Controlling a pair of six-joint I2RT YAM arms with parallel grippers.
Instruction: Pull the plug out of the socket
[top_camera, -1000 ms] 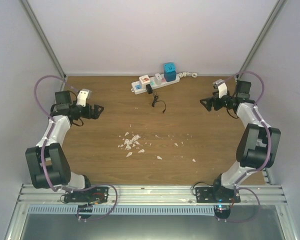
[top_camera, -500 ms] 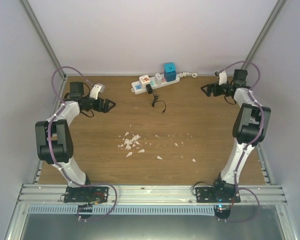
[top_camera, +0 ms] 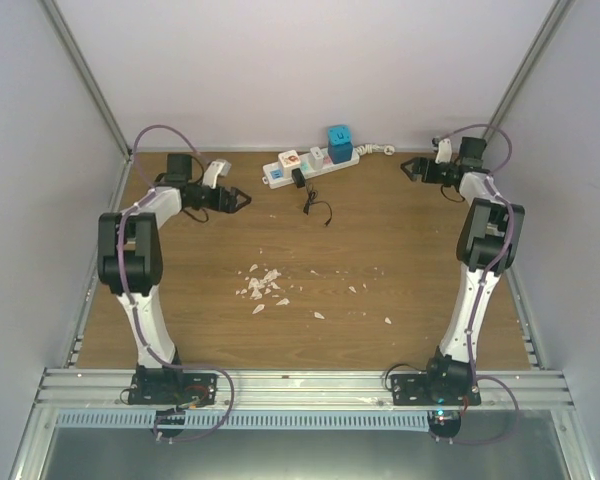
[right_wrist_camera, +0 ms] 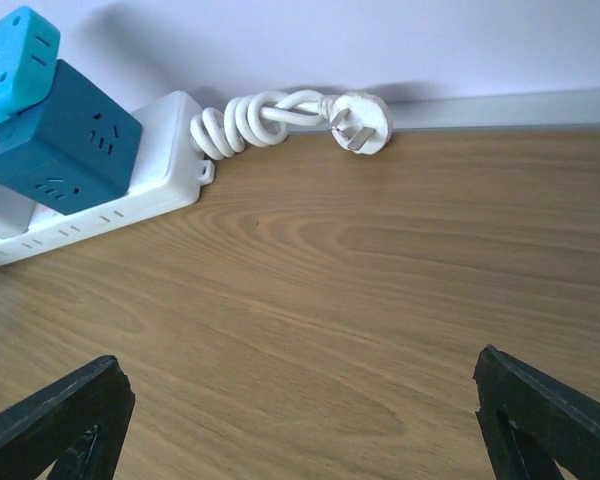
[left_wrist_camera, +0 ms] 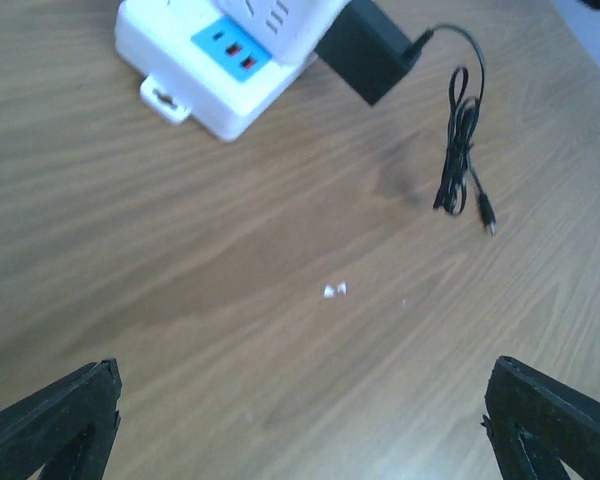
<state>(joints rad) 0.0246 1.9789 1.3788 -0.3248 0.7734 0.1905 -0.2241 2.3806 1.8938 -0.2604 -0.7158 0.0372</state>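
The left pincer [top_camera: 240,200] has its fingers spread wide and holds nothing. It is just left of the long white rectangular power strip [top_camera: 310,165] and clear of it. The right pincer [top_camera: 408,168] is equally wide open and holds nothing, to the right of the strip beyond its coiled white cord [right_wrist_camera: 265,118]. The strip lies on the brown wood-grain surface [top_camera: 400,250] against the pale wall [top_camera: 300,70]. A black block plug [left_wrist_camera: 365,62] sits in the strip's near side. White crumbs [top_camera: 262,285] lie well in front of the strip.

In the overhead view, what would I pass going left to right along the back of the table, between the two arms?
Black plug → blue cube adapter → coiled white cord.
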